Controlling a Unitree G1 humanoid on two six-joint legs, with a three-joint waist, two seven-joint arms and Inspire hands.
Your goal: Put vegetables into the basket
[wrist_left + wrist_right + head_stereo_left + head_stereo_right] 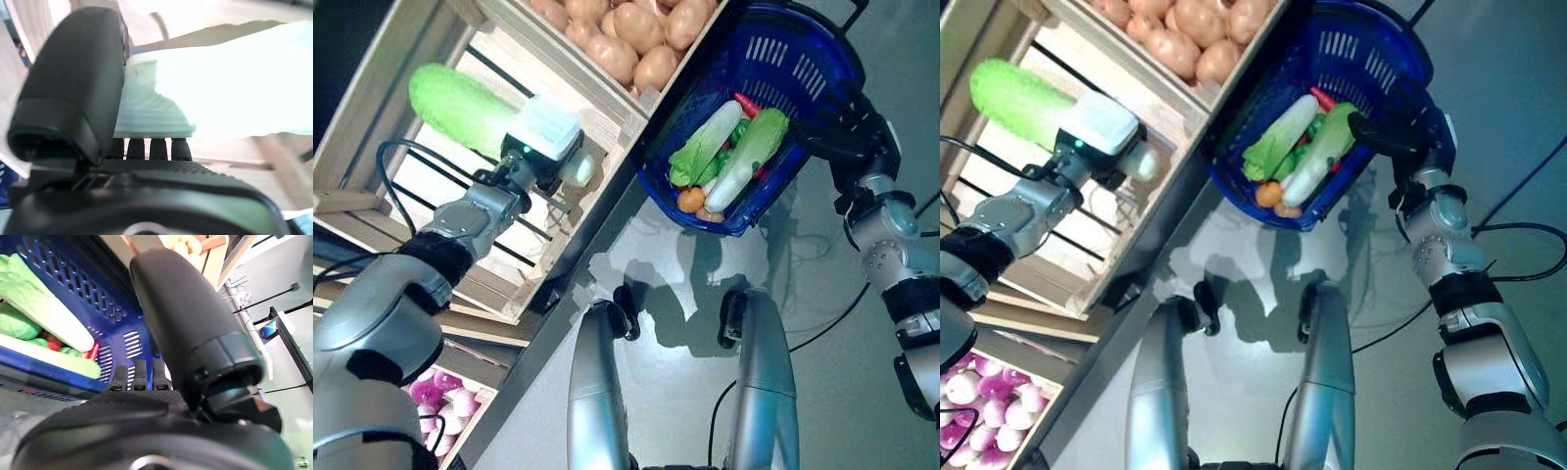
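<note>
Blue plastic basket (pixel 803 73), beside the open right robot hand (pixel 1400 132), already holds several vegetables; left robot hand (pixel 543 162) clutches one long pale-green cabbage (pixel 455 103), not yet delivered.

Two silver-grey arms built from rounded metal shells joined by black bands and dark collars end in a matt black left hand (pixel 73 98) and right hand (pixel 190 333) (each thumb a thick smooth cylinder, the fingers a ribbed row), and the left wrist carries a white box (pixel 546 127).
</note>
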